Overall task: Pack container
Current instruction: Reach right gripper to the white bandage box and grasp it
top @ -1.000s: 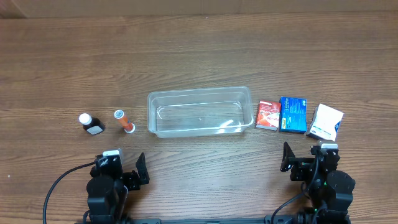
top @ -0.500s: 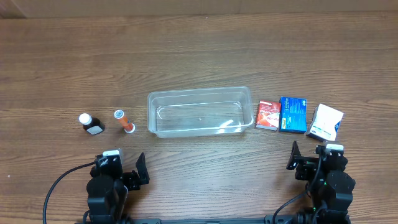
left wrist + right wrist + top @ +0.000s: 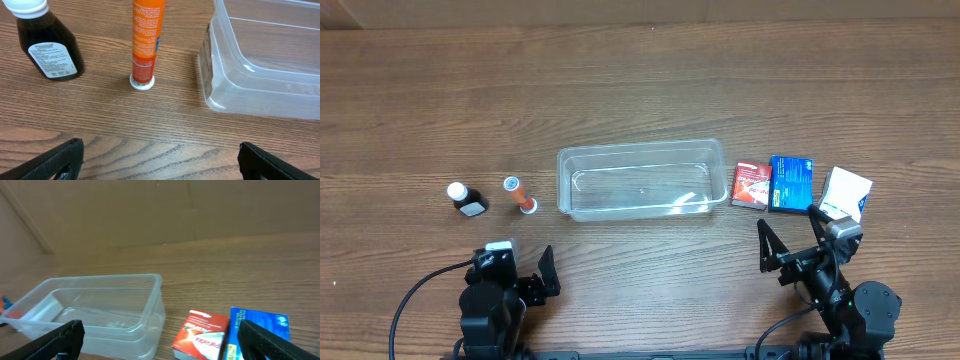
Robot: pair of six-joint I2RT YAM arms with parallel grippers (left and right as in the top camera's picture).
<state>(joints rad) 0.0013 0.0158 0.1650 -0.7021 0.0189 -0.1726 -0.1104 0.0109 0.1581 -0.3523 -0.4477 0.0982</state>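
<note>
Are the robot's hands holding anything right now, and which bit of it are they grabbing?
Nothing is held. The left gripper and the right gripper are both open, with nothing between their fingers.

Clear container (image 3: 640, 150), orange tube (image 3: 519, 195) — red box (image 3: 752, 185), blue box (image 3: 791, 184).

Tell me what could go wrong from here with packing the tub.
The red box, blue box and white box sit close together in a row, so the open right gripper may shove a neighbour. The orange tube stands upright on its narrow cap; a nudge could topple it.
</note>
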